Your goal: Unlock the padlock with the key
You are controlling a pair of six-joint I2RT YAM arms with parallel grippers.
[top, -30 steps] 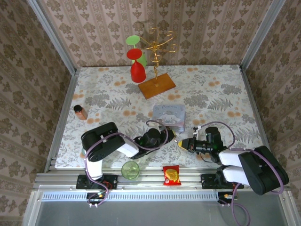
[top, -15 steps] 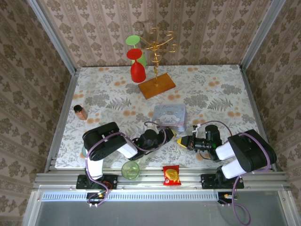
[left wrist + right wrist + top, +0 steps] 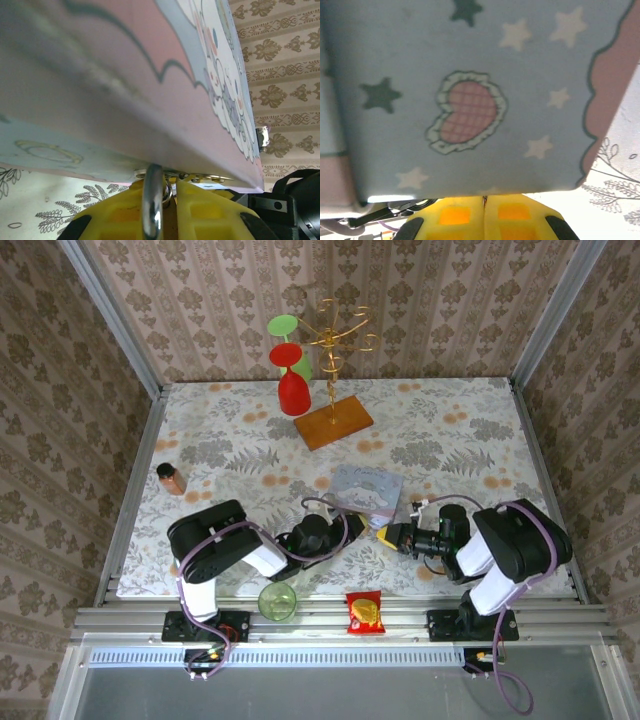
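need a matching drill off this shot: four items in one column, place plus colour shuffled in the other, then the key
Items
1. tin box
2. snack packet
3. small bottle
4. wire rack

Place and colour
A. far end, gold
B. near edge, red and yellow
C. centre, pastel print
D. left side, brown

Pairs: 1-C, 2-B, 3-D, 4-A

- Top camera: above and behind me, looking down over the whole table (image 3: 450,420).
- Left wrist camera: past my left gripper (image 3: 167,197), hard up under the tin box (image 3: 125,75).
- Right wrist camera: past my right gripper (image 3: 484,212), close against the box's starred side.
- All three share the box.
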